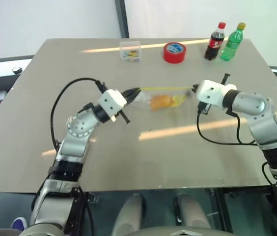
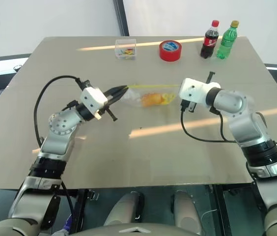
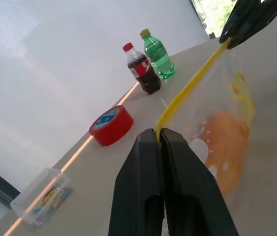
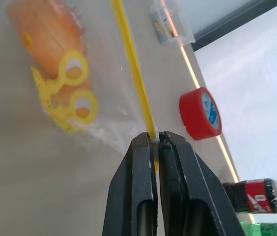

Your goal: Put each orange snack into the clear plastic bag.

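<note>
The clear plastic bag hangs stretched between my two grippers just above the middle of the table. Its yellow seal strip runs taut along the top edge. My left gripper is shut on the strip's left end, as the left wrist view shows. My right gripper is shut on the right end, seen close in the right wrist view. An orange snack sits inside the bag, behind a yellow printed pattern. I cannot tell whether the orange mass is one snack or two.
At the table's far edge stand a small clear box, a red tape roll, a cola bottle and a green bottle. The grey table stretches bare toward me in front of the bag.
</note>
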`<state>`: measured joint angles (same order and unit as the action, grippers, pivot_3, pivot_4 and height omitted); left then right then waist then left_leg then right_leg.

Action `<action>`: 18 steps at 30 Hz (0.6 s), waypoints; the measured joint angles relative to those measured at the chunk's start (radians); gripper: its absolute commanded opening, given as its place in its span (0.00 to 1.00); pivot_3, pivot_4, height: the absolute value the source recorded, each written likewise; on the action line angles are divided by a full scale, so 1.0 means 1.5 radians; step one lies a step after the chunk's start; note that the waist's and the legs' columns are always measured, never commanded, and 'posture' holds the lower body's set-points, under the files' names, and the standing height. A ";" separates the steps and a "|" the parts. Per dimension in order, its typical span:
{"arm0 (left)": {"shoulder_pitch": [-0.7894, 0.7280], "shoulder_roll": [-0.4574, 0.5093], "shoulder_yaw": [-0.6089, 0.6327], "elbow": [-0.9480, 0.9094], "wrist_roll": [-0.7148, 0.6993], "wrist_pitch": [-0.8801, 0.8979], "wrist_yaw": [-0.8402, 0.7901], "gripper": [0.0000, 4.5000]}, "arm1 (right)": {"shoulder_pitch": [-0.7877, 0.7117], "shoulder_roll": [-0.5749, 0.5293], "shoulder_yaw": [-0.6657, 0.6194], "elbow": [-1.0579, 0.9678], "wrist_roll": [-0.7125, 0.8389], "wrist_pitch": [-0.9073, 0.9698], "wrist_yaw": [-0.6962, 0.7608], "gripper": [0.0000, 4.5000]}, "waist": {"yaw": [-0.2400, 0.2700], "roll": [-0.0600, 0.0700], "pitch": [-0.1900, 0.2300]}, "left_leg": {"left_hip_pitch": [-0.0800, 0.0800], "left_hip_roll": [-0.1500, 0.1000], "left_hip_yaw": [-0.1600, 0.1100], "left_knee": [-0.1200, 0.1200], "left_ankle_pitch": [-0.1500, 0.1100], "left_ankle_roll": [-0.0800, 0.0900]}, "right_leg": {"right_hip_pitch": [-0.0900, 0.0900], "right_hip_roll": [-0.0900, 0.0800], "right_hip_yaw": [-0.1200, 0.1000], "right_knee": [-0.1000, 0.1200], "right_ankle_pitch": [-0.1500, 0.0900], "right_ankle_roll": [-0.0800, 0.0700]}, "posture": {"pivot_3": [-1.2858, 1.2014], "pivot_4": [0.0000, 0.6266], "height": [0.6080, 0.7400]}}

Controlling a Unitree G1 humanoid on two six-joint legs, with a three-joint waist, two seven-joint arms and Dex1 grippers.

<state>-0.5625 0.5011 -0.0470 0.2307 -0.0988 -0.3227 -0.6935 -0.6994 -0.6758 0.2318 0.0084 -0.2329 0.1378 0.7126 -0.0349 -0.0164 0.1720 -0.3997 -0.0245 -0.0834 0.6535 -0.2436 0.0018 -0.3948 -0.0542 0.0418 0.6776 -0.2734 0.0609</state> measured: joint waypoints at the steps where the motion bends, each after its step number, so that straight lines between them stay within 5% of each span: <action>1: -0.028 -0.003 -0.001 0.028 0.000 0.001 0.000 0.00 | -0.017 0.000 0.000 0.022 -0.005 -0.013 -0.007 0.02 | 0.001 0.000 0.000 | 0.000 0.000 0.000 0.000 0.000 0.000 | 0.000 0.000 0.000 0.000 0.000 0.000 | 0.52 0.24 1.00; 6: -0.150 -0.006 -0.002 0.137 0.013 -0.029 0.000 0.00 | -0.094 -0.006 -0.002 0.106 -0.040 -0.078 -0.064 0.02 | -0.001 -0.001 0.001 | -0.001 0.000 0.000 0.000 0.002 -0.003 | -0.001 0.000 0.000 -0.001 0.000 0.000 | 0.52 0.24 1.00; 10: -0.168 -0.006 -0.010 0.162 0.021 -0.065 -0.017 0.00 | -0.062 -0.027 -0.014 0.073 -0.035 -0.080 -0.063 0.02 | -0.002 0.000 0.000 | -0.008 0.000 0.000 0.000 0.002 -0.003 | -0.007 0.000 0.000 -0.002 0.000 0.000 | 0.52 0.24 1.00; 17: -0.006 0.018 -0.045 0.092 0.009 -0.063 -0.113 0.00 | 0.156 -0.040 -0.032 -0.135 0.010 0.049 0.006 0.02 | -0.005 0.000 0.000 | -0.011 0.001 0.002 0.001 0.002 -0.003 | -0.012 0.000 0.002 0.001 0.000 0.000 | 0.52 0.24 1.00; 18: 0.022 0.027 -0.046 0.064 0.001 -0.053 -0.126 0.00 | 0.185 -0.039 -0.033 -0.174 0.020 0.081 0.017 0.09 | -0.005 0.000 0.000 | -0.011 0.002 0.001 0.001 0.001 -0.002 | -0.011 0.000 0.002 0.001 0.000 0.000 | 0.52 0.24 1.00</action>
<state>-0.5298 0.5418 -0.1153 0.3273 -0.0976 -0.4027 -0.8831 -0.4215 -0.7344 0.1828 -0.2521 -0.2022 0.2595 0.7374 -0.0418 -0.0168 0.1727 -0.4159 -0.0221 -0.0814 0.6554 -0.2417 -0.0011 -0.4120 -0.0540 0.0440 0.6797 -0.2733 0.0609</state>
